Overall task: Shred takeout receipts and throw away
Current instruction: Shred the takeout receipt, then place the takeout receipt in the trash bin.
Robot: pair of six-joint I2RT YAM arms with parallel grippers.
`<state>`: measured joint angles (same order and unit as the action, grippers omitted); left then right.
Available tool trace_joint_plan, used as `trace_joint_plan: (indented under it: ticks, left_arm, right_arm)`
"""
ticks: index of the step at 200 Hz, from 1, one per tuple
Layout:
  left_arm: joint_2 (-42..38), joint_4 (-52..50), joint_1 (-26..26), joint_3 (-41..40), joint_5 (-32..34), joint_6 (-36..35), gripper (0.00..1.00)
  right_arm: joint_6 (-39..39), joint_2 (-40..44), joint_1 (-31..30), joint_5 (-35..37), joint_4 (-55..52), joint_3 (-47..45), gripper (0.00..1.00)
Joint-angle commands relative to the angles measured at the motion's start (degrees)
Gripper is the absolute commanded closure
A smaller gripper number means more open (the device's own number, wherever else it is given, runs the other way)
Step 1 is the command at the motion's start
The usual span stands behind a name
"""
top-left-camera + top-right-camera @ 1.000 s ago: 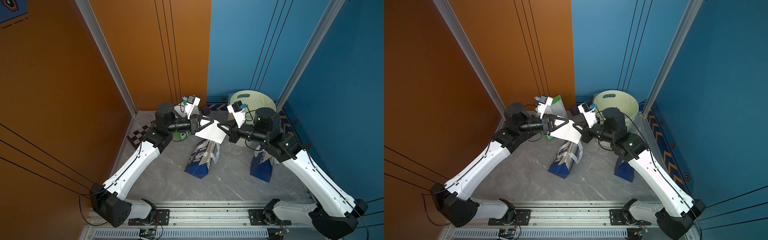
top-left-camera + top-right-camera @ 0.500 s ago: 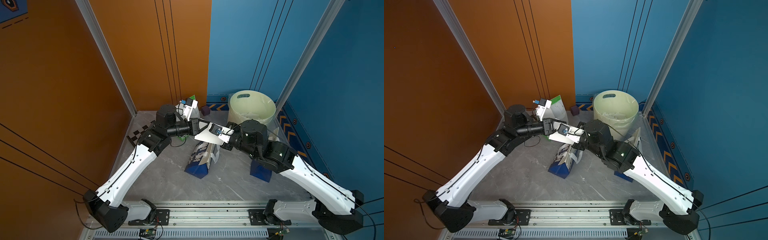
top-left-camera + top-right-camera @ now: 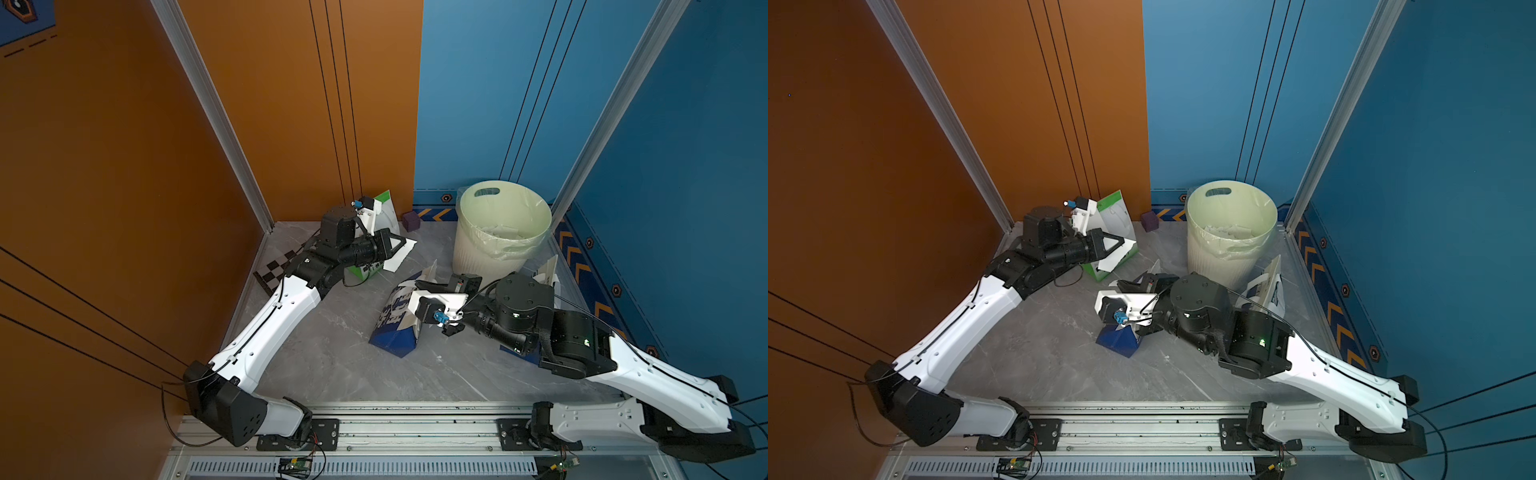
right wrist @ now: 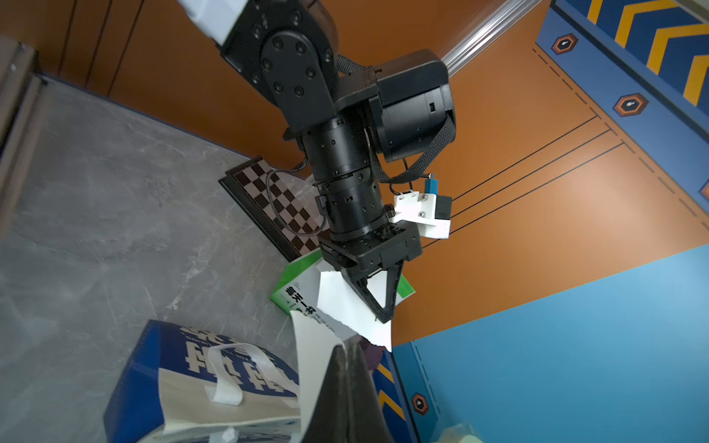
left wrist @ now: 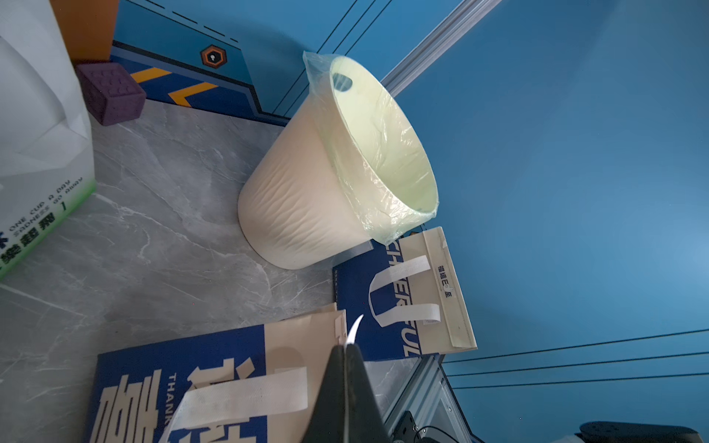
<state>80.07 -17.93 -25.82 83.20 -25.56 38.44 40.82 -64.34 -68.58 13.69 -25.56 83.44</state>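
Observation:
A white takeout receipt is torn in two. My left gripper (image 3: 405, 243) is shut on one piece (image 3: 398, 257) in front of the green-and-white bag (image 3: 384, 210); the right wrist view shows that piece (image 4: 345, 303) with a ragged edge. My right gripper (image 3: 417, 283) is shut on the other piece (image 3: 429, 271), high above the lying blue-and-white bag (image 3: 395, 322). In its own wrist view that strip (image 4: 310, 364) hangs from the shut tips (image 4: 347, 347). A thin paper edge (image 5: 355, 328) sticks out of the left tips (image 5: 347, 347).
A cream bin (image 3: 486, 253) with a plastic liner stands at the back right, with white scraps (image 3: 503, 230) inside. A second blue bag (image 3: 548, 270) leans by the right wall. A purple cube (image 3: 410, 220) and a checkerboard (image 3: 278, 266) lie at the back.
The receipt held taut between both grippers has split. My right gripper has rolled over and moved towards the blue bag with its piece; the left has drawn back left with the other.

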Motion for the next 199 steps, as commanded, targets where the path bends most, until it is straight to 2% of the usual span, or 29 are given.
trace_joint_plan:
  ticks: [1,11,35,64,96,113,147,172,191,199]
  left_arm:
    - [0.7,-0.1,0.6,3.5,2.7,-2.8,1.00]
    - [0.9,0.0,0.4,4.2,2.9,-3.8,1.00]
    - [0.7,2.3,0.2,4.6,1.4,-5.2,1.00]
    - [-0.4,6.1,-0.1,4.2,-1.5,-4.8,1.00]
    - [-1.9,14.1,-0.8,1.5,-4.2,-1.9,1.00]
    - [-2.3,14.7,-1.2,1.1,-4.2,-1.6,1.00]
    - [-3.0,15.9,-2.1,0.4,-3.7,-1.0,1.00]
    - [-3.1,19.2,-2.7,-0.7,-3.4,1.6,1.00]
    - [-2.8,19.7,-3.1,-0.5,-3.3,2.7,1.00]
    - [-2.7,19.7,-3.2,-0.4,-3.4,2.9,1.00]
  right_arm:
    - [-17.4,2.1,4.3,-8.3,0.0,2.3,1.00]
    - [-24.3,2.2,8.6,-9.2,1.0,2.8,1.00]
    - [-38.7,1.4,20.2,-5.7,1.2,5.4,1.00]
    - [-49.8,-1.9,34.3,-3.2,0.3,9.2,1.00]
    - [-54.4,-8.5,46.2,-2.2,-0.1,13.6,1.00]
    - [-55.7,-12.8,50.6,-2.2,0.1,16.0,1.00]
    - [-55.4,-20.8,54.4,1.7,0.1,18.2,1.00]
    - [-55.4,-25.6,55.7,2.1,-0.1,17.8,1.00]
    - [-56.1,-27.8,56.0,-0.1,-0.7,18.2,0.69]
    - [-56.2,-28.0,55.9,-1.0,-1.3,18.7,0.62]
